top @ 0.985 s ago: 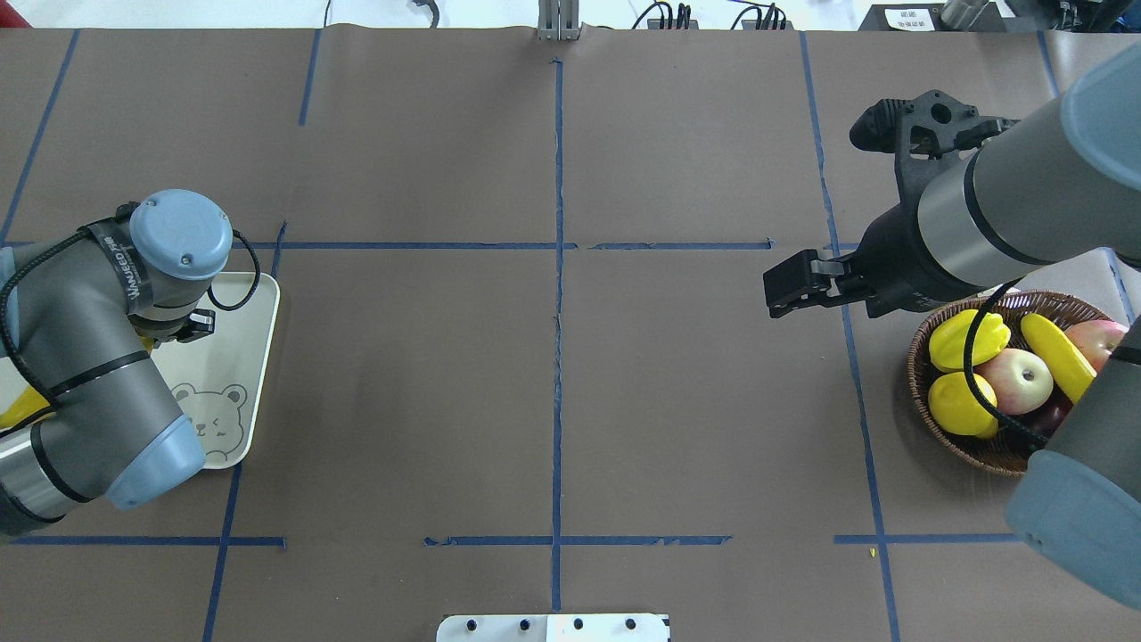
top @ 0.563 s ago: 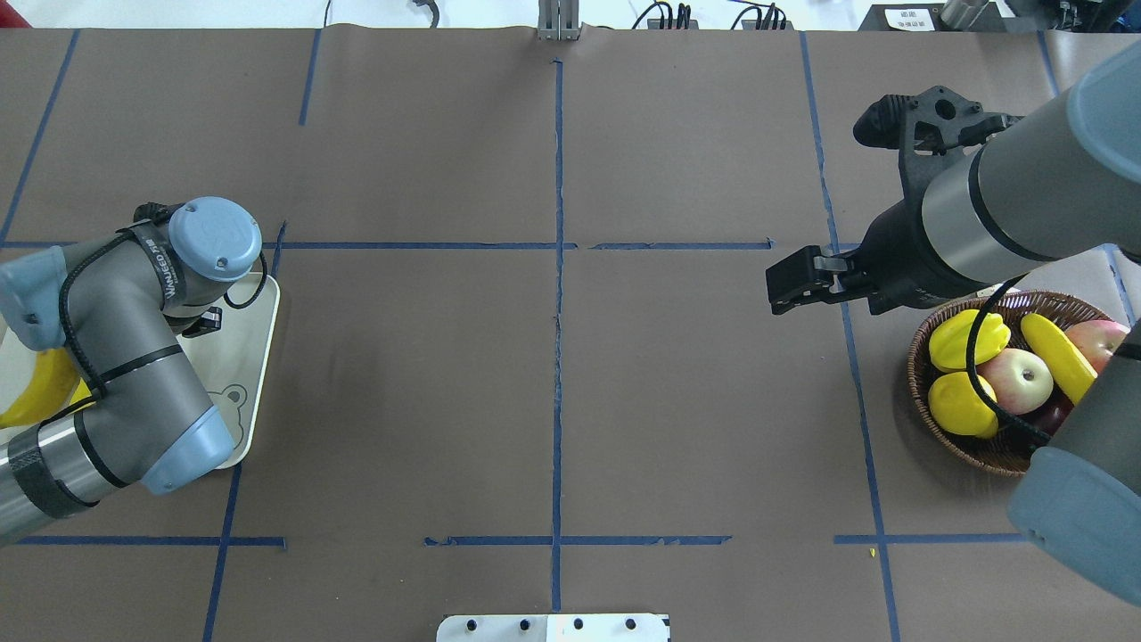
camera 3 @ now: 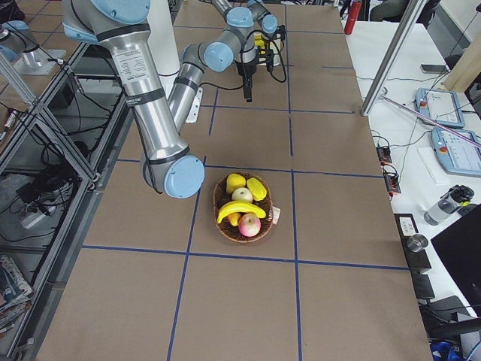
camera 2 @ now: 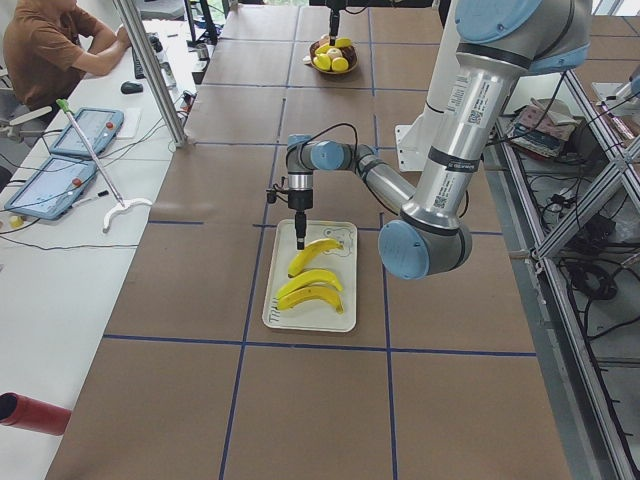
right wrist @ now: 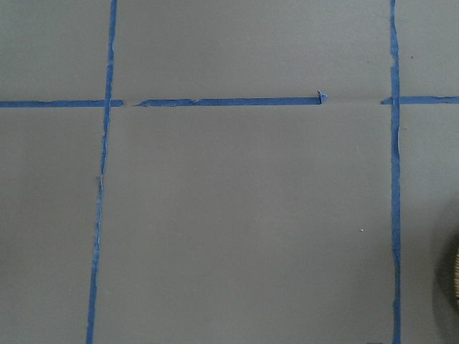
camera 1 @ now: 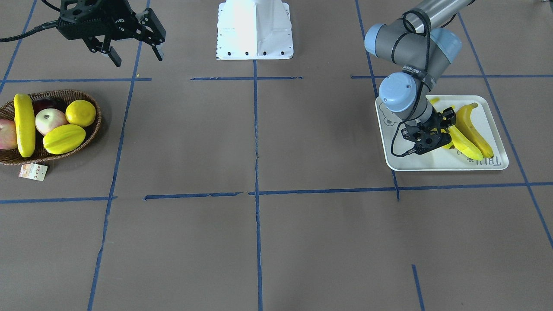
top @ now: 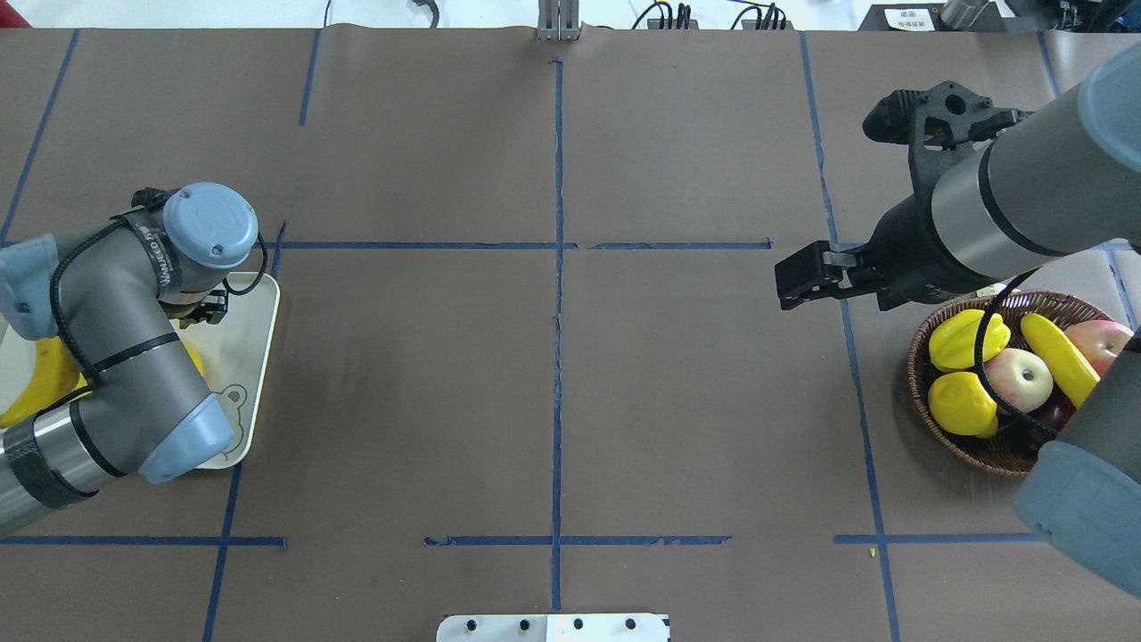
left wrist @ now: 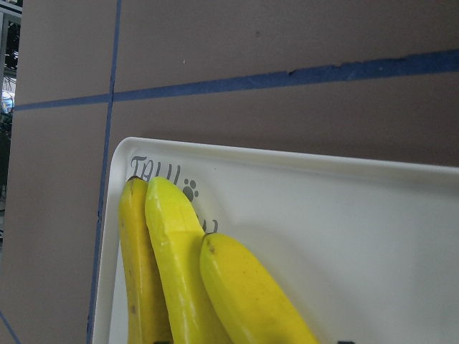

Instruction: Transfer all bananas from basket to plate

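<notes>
Now: my right gripper (camera 1: 137, 54), jaws wide, near the dark wicker basket (camera 1: 60, 157). Pinch its long yellow banana (camera 1: 24, 125) mid-length, clear of the ribbed starfruit (camera 1: 64, 139). Left gripper (camera 1: 427, 136): cannot tell.

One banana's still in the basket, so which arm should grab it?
Right. The right gripper, open, hangs near the basket, where the last banana lies on top. The left gripper is over the plate, across the table.

Silver-grey tubular arms (top: 1007, 205) wear pale-blue joint caps (top: 209, 225), looping black cables (top: 977, 352), white wrist lettering (top: 169, 261) and black open-frame grippers (camera 1: 139, 59)
</notes>
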`<state>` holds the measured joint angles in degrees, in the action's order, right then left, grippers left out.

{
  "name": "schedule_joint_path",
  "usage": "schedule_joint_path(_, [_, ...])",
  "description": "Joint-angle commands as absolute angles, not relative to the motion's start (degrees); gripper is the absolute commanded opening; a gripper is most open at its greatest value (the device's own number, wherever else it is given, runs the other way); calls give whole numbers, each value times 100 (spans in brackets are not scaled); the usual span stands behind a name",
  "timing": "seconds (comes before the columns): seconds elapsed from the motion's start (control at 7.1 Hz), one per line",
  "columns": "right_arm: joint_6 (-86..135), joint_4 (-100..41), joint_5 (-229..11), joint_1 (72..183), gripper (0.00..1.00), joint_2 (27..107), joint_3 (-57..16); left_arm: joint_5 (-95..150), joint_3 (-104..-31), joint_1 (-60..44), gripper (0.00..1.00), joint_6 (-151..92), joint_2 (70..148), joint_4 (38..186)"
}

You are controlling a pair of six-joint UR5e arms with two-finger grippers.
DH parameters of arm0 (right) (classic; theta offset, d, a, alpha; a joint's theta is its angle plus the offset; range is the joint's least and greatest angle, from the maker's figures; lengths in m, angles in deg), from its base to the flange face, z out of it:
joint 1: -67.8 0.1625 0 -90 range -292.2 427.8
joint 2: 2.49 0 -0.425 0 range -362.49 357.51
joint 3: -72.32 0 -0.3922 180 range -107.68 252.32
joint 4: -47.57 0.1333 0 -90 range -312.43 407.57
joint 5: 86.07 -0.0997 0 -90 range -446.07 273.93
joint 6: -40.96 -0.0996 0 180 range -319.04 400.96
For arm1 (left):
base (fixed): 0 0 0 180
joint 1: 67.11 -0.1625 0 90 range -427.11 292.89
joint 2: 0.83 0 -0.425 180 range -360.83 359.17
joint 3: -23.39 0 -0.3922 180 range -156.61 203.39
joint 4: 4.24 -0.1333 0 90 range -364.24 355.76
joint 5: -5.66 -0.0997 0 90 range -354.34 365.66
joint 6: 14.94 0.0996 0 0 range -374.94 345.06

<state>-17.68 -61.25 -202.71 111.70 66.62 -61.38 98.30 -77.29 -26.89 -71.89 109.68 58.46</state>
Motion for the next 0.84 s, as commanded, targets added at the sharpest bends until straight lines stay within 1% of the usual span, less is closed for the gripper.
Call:
schedule_joint_path(0.0, [-1286,-6133,-20270,11419,100,7183,-6363,10187,-8451,-2397,100,-7015,10991,5816])
schedule_joint_path(0.42, [-93,-6071,-20244,11885,100,8212,-6523,11637,-9137,-1720,100,-6583,11061,5851])
schedule_joint_path(0.56, [522,-6071,-20270,12226,100,8520,-6514,11902,-9357,-1710,100,-6592,11131,5851])
schedule_joint_path(0.7, [1137,-6037,-20470,12603,100,8792,-6445,12043,-9394,-1710,100,-6653,11297,5842])
